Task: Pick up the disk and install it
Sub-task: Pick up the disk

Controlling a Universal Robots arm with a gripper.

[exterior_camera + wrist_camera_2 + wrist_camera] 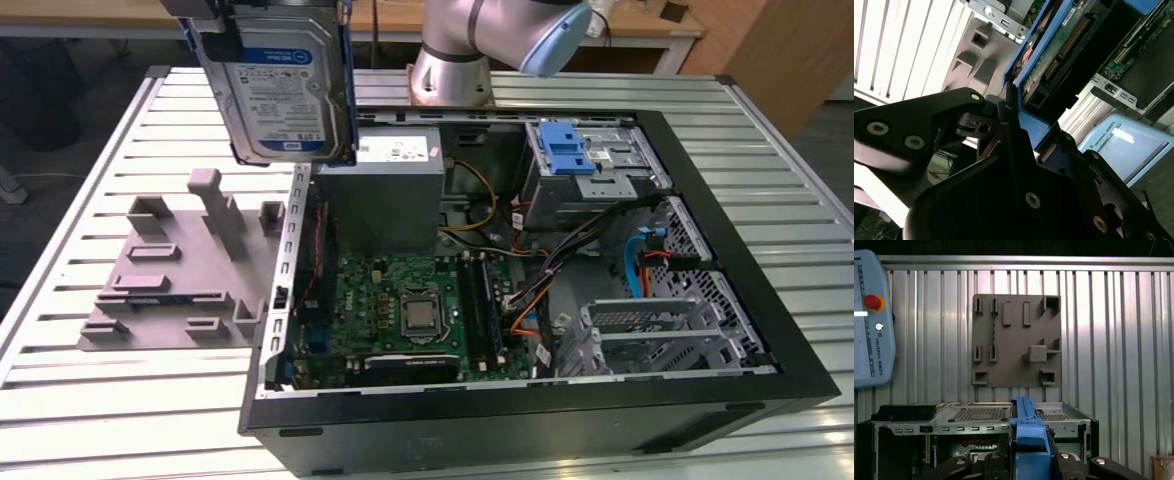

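The disk hangs upright in the air at the exterior view's upper left, its white-and-blue label facing the camera and blue rails along its edges. It is above the left wall of the open computer case, clear of everything. My gripper holds it from above and is shut on it. In the second wrist view the black fingers clamp the disk, whose green circuit board side shows. In the first wrist view the blue rail edge of the disk stands between the fingers.
A grey fixture block with upright posts lies on the slatted table left of the case. Inside the case are a power-supply box, a motherboard, cables, and a drive bay with a blue bracket. A teach pendant lies on the table.
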